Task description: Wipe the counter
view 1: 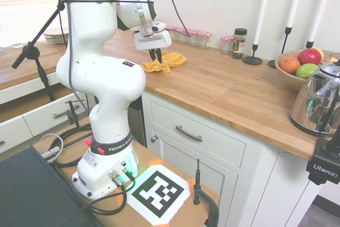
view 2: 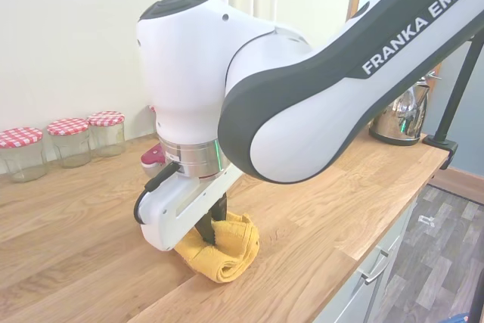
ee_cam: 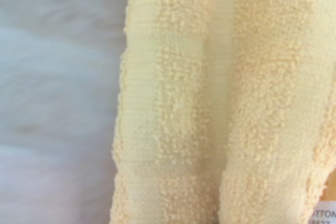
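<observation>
Pressing down on the counter, the gripper has its dark fingers pinched tight into a bunched yellow cloth, close to the near edge above the white cabinets. From the first exterior view you catch the fruit bowl, kettle and spice jar off to the right; the other side shows red-checked jars by the wall and the kettle again. Up close, the wrist view gives the cloth's terry loops and a label corner, with a blurred grey-white area alongside.
</observation>
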Tool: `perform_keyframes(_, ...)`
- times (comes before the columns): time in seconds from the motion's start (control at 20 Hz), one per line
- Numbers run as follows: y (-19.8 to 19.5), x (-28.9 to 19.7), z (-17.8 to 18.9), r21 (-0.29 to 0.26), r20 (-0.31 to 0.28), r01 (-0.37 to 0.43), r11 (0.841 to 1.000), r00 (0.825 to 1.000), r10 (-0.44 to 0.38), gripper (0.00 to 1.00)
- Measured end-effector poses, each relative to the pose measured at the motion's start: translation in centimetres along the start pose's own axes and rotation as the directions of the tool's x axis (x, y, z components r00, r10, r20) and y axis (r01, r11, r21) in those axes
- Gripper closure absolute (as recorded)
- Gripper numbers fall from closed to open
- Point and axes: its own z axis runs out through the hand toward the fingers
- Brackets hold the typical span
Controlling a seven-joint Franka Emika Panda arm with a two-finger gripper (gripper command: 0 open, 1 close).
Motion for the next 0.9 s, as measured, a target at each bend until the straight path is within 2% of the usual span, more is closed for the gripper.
perform_keyframes(0.2,-0.3,-0.9,-0.2,-0.003,-0.002,0.014,1.000,1.000,-0.014,1.00)
perform_keyframes(0.45,0.2,0.4,0.0,0.001,0.027,-0.021,1.000,0.999,0.021,1.00)
perform_keyframes(0.9,7.1,11.3,3.2,0.032,0.127,-0.123,0.992,0.985,0.118,1.00)
